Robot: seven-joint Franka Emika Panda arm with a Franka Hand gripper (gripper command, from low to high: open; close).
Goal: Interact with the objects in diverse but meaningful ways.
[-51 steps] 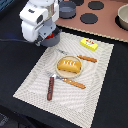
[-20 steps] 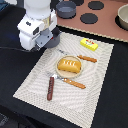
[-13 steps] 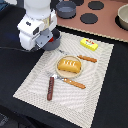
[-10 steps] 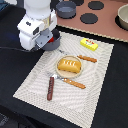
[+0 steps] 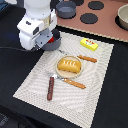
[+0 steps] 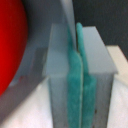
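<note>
The middle of the mat was taken up by the plate with the bread loaf, flanked by the knife, the sausage and the yellow packet, while bare mat was left open toward the exterior view's right.

Supporting surface: a black tabletop. A pale striped placemat lies flat on it, set at an angle. At the far side sits a tan stovetop panel with dark round burners.

On the mat: a tan plate bearing a golden scored bread loaf; orange-handled cutlery at the plate's near edge and another piece at its far edge; a brown sausage towards the exterior view's left; a yellow packet block near the mat's far corner.
</note>
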